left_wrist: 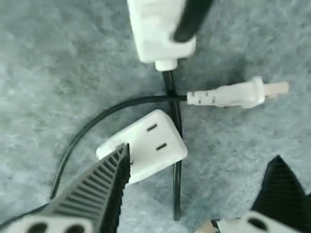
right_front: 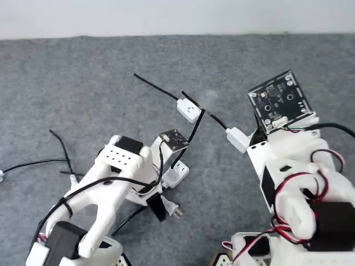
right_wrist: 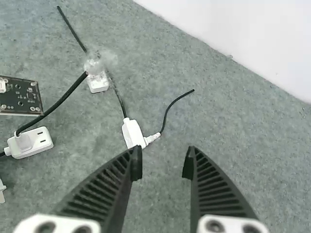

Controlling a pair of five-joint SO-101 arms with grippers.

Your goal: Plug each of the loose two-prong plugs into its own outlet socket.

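Socket at 6 o'clock, half hidden under left arm; left pincer apart, right pincer apart. Grey carpet worktop; white wall at 12 o'clock.

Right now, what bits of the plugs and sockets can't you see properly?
Left wrist view: the white block runs off the top edge and a black cable crosses it, hiding its face.
High view: the near socket is partly covered by the left arm; its slots are too small.
Right wrist view: the far socket is too small to show slots.
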